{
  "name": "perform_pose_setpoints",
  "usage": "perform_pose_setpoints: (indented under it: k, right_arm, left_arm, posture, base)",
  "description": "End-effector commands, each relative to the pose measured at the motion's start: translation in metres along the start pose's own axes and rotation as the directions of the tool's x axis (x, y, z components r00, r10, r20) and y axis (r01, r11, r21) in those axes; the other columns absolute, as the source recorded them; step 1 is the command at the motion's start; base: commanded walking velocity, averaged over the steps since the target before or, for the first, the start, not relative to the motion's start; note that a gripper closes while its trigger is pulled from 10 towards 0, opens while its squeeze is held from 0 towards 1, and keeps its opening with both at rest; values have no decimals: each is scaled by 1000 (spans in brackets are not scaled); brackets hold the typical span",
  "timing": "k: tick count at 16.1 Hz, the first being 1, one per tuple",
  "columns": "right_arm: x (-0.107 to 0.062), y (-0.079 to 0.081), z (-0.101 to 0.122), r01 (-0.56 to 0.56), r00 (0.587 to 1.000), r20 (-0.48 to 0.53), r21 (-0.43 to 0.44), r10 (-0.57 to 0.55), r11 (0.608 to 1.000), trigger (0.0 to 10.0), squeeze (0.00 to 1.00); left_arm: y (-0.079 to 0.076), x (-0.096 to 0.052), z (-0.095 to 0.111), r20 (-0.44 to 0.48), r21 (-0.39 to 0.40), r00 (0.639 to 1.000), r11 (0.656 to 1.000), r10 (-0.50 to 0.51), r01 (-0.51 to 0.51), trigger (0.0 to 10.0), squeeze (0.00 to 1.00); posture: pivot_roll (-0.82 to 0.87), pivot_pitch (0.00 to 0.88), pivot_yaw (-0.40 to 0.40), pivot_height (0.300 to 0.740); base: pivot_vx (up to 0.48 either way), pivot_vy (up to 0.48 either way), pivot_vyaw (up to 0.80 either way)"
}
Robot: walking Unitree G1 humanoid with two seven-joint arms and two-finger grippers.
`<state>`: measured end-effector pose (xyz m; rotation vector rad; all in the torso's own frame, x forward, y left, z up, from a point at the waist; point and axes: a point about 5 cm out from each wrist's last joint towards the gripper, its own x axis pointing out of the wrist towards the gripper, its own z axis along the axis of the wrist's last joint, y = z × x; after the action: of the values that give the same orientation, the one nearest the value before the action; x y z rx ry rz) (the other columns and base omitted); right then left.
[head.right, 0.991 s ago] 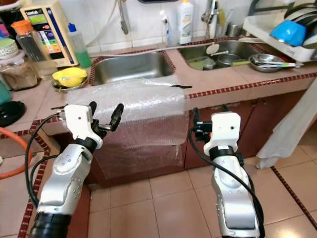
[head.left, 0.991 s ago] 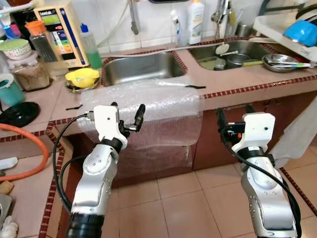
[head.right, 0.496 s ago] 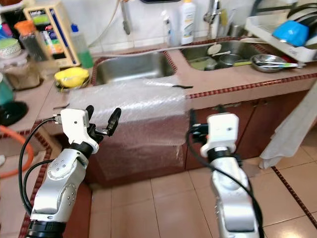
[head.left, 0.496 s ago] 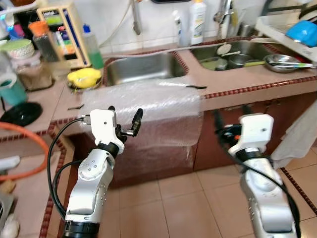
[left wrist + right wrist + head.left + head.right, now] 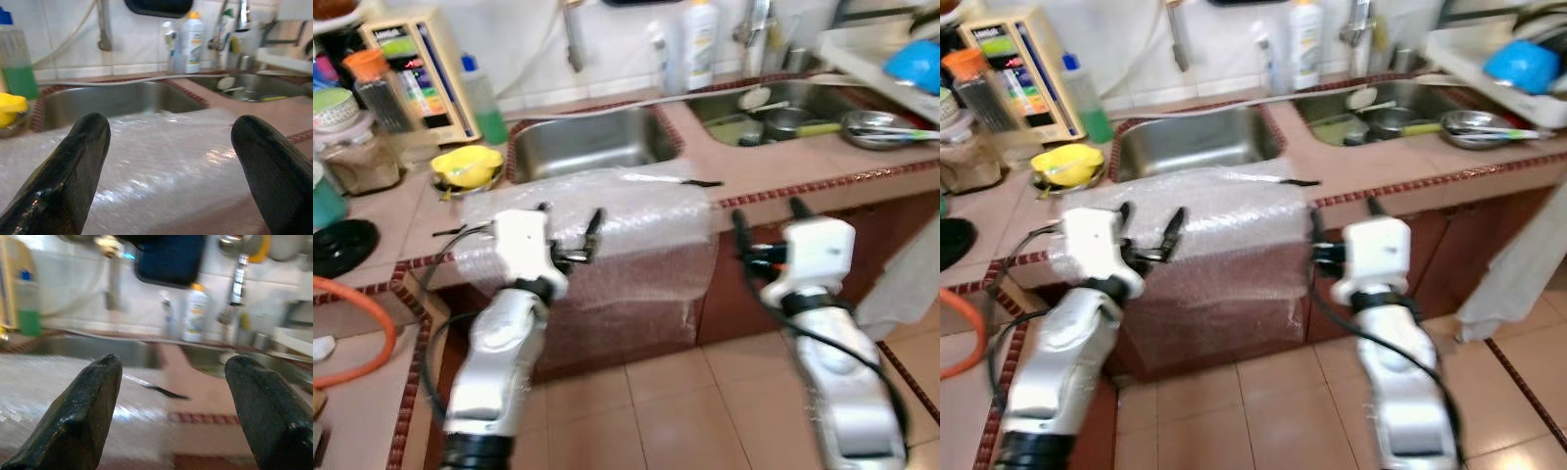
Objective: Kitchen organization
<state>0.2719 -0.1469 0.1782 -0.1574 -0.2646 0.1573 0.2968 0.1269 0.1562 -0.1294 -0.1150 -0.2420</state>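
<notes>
Both arms have held their raised pose while the head camera swung slightly, so the counter sits a little differently and the picture is blurred. From the left: a yellow box [image 5: 413,71] with unreadable print stands at 11 o'clock, a green bottle [image 5: 483,98] beside it, then a yellow bowl [image 5: 468,166]. The left gripper [image 5: 570,233] hangs with fingers spread wide, just before the bubble wrap [image 5: 607,211]. That sheet lies across the counter edge in front of the left sink [image 5: 587,142], long axis running left to right, its front half draping down the cabinet. A white bottle [image 5: 701,44] stands at 12 o'clock, label illegible. The right gripper [image 5: 766,227], fingers also apart, holds nothing near the counter front.
</notes>
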Motion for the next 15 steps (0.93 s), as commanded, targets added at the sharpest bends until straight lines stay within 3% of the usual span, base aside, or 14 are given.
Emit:
perform_pose_setpoints:
  k: [1,8,15]
  right_arm:
    - [-1,-6,5,13,1000,18,-14,-13,1000,10000,0]
    - [-4,-5,3,12,1000,10,-22,-11,1000,10000,0]
    - [-3,-9,2,-3,1000,0,-40,3,999,10000,0]
  left_arm:
    - [-6,2,4,15,2,1000,1000,-20,20,10000,0]
    - [-7,0,-1,-17,-8,1000,1000,-17,17,10000,0]
    - [-9,4,-3,-11,8,999,999,48,-48,10000,0]
  posture:
    - [-46,0,112,740]
    - [-49,0,123,740]
    - [-51,0,85,740]
  base:
    - [450,0,0]
    - [422,0,0]
    - [0,0,0]
